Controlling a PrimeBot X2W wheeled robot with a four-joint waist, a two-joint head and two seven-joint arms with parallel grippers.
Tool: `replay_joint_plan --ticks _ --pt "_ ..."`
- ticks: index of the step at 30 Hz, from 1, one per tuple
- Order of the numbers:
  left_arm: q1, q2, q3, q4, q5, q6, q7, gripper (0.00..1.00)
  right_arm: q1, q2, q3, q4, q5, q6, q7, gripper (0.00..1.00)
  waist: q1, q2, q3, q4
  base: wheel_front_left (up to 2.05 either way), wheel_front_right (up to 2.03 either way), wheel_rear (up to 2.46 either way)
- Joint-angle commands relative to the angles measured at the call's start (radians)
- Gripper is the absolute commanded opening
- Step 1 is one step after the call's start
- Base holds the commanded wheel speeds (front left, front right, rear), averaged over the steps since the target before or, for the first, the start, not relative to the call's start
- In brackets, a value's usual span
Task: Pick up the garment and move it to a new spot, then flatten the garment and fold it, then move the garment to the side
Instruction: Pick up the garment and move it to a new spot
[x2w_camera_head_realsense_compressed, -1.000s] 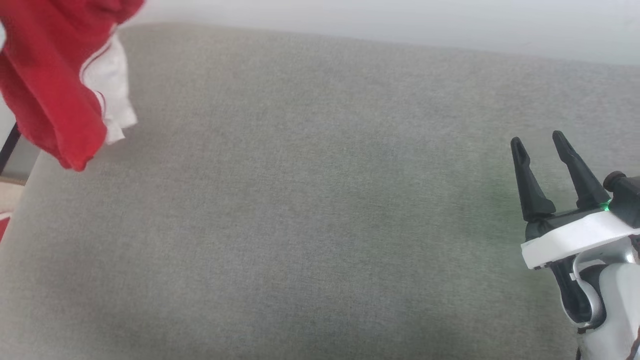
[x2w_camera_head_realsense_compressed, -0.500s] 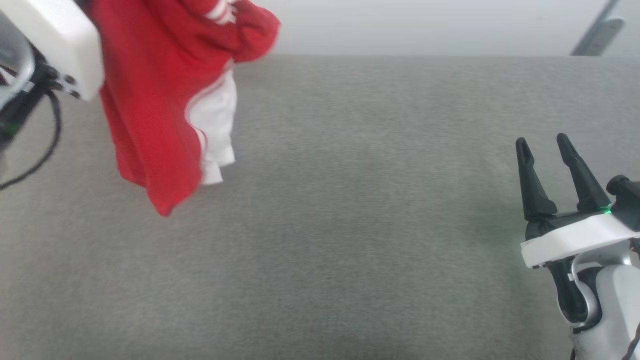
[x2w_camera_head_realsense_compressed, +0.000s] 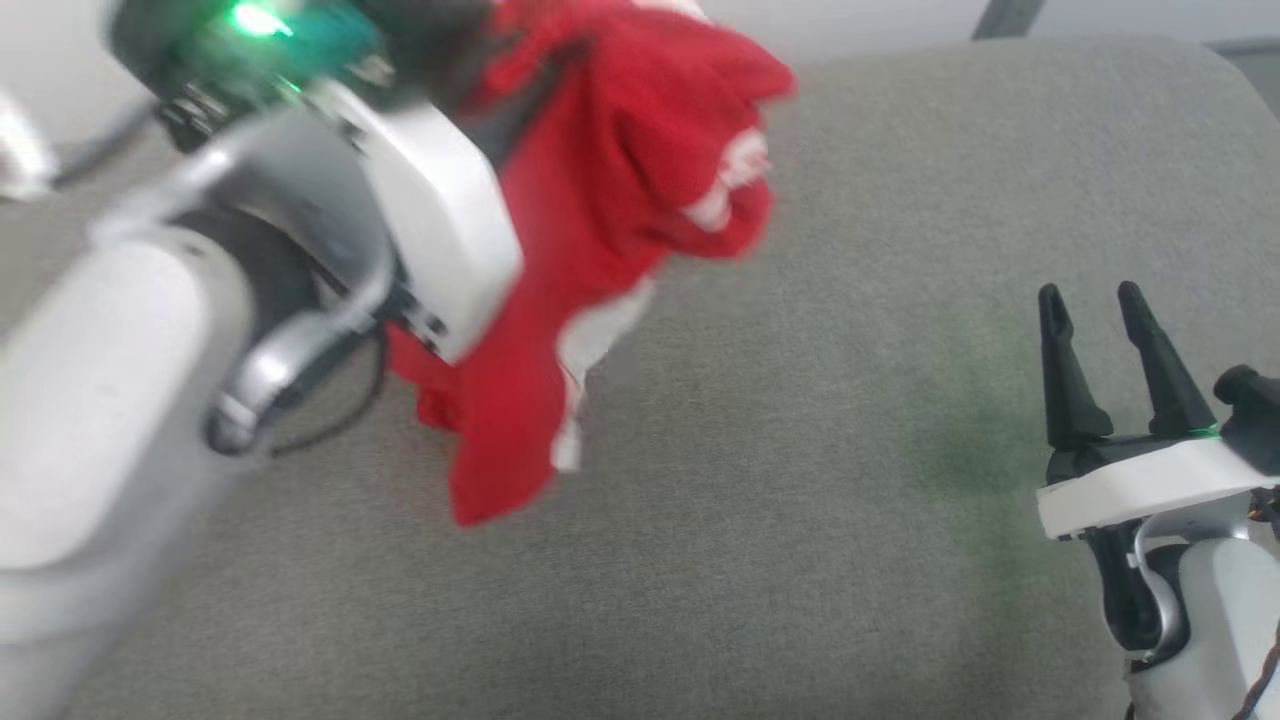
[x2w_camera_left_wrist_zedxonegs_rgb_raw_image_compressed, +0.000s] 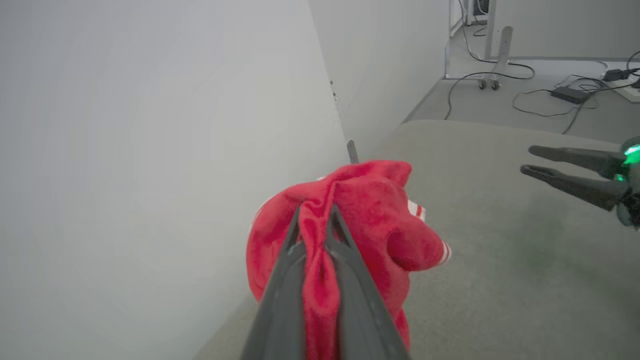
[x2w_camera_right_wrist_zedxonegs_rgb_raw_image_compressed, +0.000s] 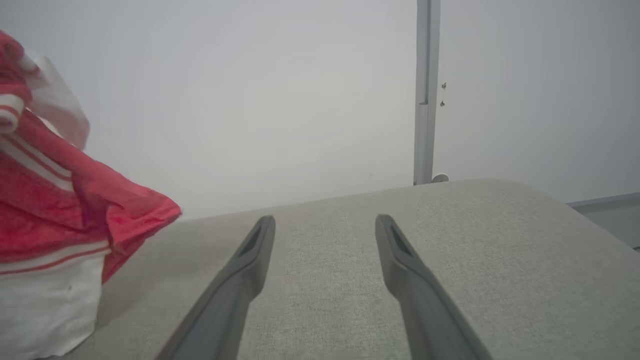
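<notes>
The left gripper (x2w_camera_left_wrist_zedxonegs_rgb_raw_image_compressed: 314, 212), jaws pinching a bunched fold of the garment (x2w_camera_head_realsense_compressed: 620, 190), holds the red-and-white jersey hanging over the left part of the grey cloth-covered table (x2w_camera_head_realsense_compressed: 850, 500), while the right gripper (x2w_camera_head_realsense_compressed: 1089, 295) hovers well apart at the right, jaws spread and empty.

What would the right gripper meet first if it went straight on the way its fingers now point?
Probably the pale wall behind the grey cushion; the right gripper points just over it, though depth is unclear. The red-and-white jersey hangs well left of that line.
</notes>
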Motion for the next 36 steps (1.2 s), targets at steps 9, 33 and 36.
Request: replay_joint_plan --ticks 9,33,36 --pt "0.149 -0.049 -0.089 0.164 -0.023 -0.005 -0.025 0.0 -0.028 0.029 0.043 0.047 0.021 0.0 -0.036 1.0 0.0 0.0 0.06 -0.054 0.0 0.0 0.0" --pt "0.215 -0.177 -0.224 0.756 -0.079 -0.09 -0.113 1.0 -0.075 0.013 0.112 0.102 0.043 0.0 -0.054 1.0 0.0 0.0 0.057 -0.043 0.0 0.0 0.0" --pt "0.191 -0.173 -0.211 0.744 -0.081 -0.093 -0.166 1.0 -0.063 0.007 0.114 0.106 0.04 0.0 -0.054 1.0 0.0 0.0 0.032 -0.026 0.0 0.0 0.0"
